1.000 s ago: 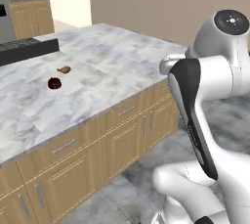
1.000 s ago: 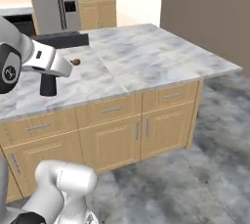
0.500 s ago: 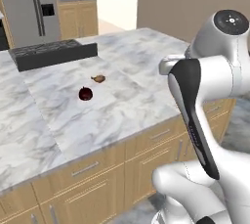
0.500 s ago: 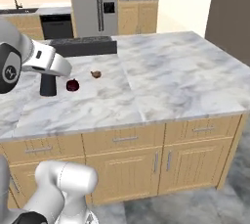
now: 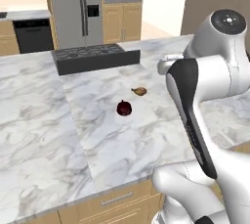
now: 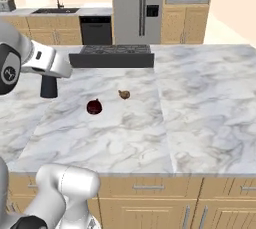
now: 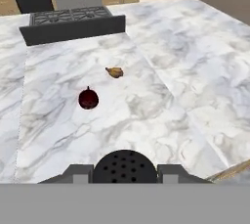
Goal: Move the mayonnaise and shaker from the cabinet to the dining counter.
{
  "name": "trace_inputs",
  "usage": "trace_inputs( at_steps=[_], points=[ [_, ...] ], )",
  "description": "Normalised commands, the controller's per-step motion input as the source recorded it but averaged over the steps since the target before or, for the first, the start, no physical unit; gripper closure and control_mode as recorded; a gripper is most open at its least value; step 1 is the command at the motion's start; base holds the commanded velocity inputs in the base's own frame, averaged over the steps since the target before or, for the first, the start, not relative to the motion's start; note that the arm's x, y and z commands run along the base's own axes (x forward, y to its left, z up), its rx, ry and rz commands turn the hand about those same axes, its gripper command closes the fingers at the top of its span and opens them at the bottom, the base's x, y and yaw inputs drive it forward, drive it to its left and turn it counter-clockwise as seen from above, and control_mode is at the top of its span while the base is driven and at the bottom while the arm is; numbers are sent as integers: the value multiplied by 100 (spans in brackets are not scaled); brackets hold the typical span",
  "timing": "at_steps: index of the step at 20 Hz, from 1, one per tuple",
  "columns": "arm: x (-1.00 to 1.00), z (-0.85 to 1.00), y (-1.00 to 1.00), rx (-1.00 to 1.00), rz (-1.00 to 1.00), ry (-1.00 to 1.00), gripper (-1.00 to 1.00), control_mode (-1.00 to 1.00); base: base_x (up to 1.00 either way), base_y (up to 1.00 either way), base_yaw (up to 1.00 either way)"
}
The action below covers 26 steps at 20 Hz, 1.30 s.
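shaker in the pincer, above the bench

the pincer [image 7: 125, 171] is closed on the black shaker [image 7: 125, 167]; in the hand view its round top with small holes sits between the two grey fingers [image 7: 78, 173]. in the right base view the shaker [image 6: 48, 86] hangs under the hand, over the left part of the bench [image 6: 210, 103], not touching it. on the bench, near the middle, a dark red round thing [image 5: 124, 107] lies, and just beside it, toward the hob [image 5: 95, 57], a small brown thing [image 5: 139, 91]; they do not touch. the hob stands at the far edge of the bench. behind it is a grey fridge [image 6: 138, 8].
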Motion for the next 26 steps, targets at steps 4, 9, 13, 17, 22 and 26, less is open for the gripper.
trace_inputs(
  at_steps=[4, 9, 13, 17, 22, 26],
  points=[
    [32, -9, -4, 0, 26, 4, 100, -100, 15, -1, 9],
    [16, -18, 7, 0, 30, 0, 100, -100, 0, 0, 0],
    [0, -39, 49, -1, 12, -8, 100, -100, 0, 0, 0],
    [6, -50, 47, -3, 2, -14, 100, -100, 0, 0, 0],
    [32, -53, 33, 0, 2, -7, 100, -100, 0, 0, 0],
    [59, -51, 42, 0, 0, 0, 100, -100, 0, 0, 0]
  ],
)
